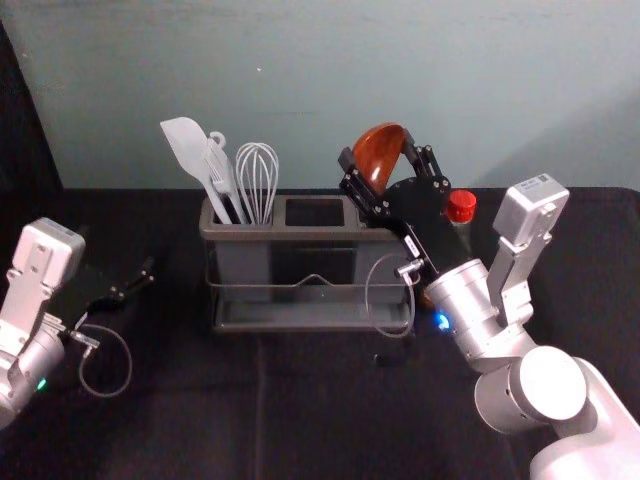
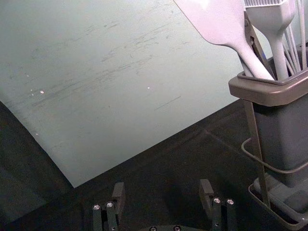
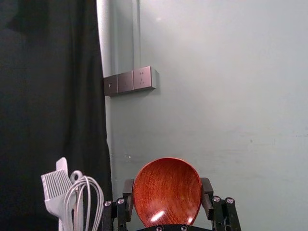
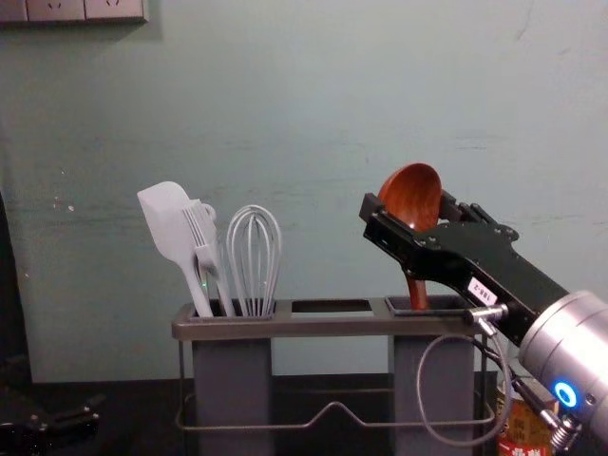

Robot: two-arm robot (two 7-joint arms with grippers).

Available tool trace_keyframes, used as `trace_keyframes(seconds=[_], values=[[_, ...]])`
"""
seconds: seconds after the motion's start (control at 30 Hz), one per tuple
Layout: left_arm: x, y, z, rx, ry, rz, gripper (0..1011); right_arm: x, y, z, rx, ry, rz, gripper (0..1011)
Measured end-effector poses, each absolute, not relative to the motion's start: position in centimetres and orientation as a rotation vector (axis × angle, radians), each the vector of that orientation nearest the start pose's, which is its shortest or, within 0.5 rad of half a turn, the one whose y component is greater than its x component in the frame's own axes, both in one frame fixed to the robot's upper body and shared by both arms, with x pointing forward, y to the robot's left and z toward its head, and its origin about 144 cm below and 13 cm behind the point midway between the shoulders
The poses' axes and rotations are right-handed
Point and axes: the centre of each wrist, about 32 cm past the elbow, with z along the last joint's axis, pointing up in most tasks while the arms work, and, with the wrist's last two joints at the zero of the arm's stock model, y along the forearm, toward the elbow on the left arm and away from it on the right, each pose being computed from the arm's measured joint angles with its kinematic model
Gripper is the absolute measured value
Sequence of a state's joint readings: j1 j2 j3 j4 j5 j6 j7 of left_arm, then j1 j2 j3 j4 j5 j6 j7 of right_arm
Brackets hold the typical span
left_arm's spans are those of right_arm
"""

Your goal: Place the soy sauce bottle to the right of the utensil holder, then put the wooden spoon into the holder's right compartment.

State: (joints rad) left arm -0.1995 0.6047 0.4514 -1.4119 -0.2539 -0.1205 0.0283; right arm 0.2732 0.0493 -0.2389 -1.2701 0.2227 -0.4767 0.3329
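Right gripper (image 4: 408,204) opening round the wooden spoon (image 3: 167,192), handle (image 4: 416,293) dipping into the right compartment (image 4: 432,380) below it, I could jam the spoon by lowering crookedly, with the soy sauce bottle (image 1: 461,206) just rightward and my left gripper (image 2: 162,190) open, well off leftward.

I note the wooden spoon (image 3: 166,185) glossy, grain showing; utensil holder (image 4: 328,327) smooth, plastic-looking; spatula (image 2: 219,21) smooth; table (image 1: 330,430) draped in matt cloth.

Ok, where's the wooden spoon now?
Chest view, right side: the wooden spoon is between the right gripper's opening fingers, handle down in the right compartment of the utensil holder.
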Motion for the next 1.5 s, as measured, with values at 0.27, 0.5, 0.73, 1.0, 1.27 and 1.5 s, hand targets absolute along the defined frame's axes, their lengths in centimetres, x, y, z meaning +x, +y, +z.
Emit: trace_keyframes(seconds=[0.27, 0.5, 0.73, 1.0, 1.27, 1.5], values=[[48.9, 31.0, 114.0, 0.304, -0.285, 1.248, 1012, 52.5, -17.2, 114.3, 0.418, -0.251, -1.040, 1002], [48.9, 31.0, 114.0, 0.304, -0.285, 1.248, 1011, 51.4, -16.7, 118.8, 0.581, -0.345, -1.010, 1002], [48.9, 31.0, 114.0, 0.304, -0.285, 1.248, 1012, 50.6, -16.5, 122.4, 0.588, -0.471, -0.943, 1002], [48.9, 31.0, 114.0, 0.305, -0.285, 1.248, 1012, 50.3, -20.8, 125.8, 0.499, -0.591, -1.020, 1002], [48.9, 31.0, 114.0, 0.304, -0.285, 1.248, 1011, 49.9, -25.8, 126.8, 0.312, -0.676, -1.101, 1002], [48.9, 31.0, 114.0, 0.304, -0.285, 1.248, 1011, 50.3, -28.2, 123.8, 0.071, -0.676, -1.226, 1002]])
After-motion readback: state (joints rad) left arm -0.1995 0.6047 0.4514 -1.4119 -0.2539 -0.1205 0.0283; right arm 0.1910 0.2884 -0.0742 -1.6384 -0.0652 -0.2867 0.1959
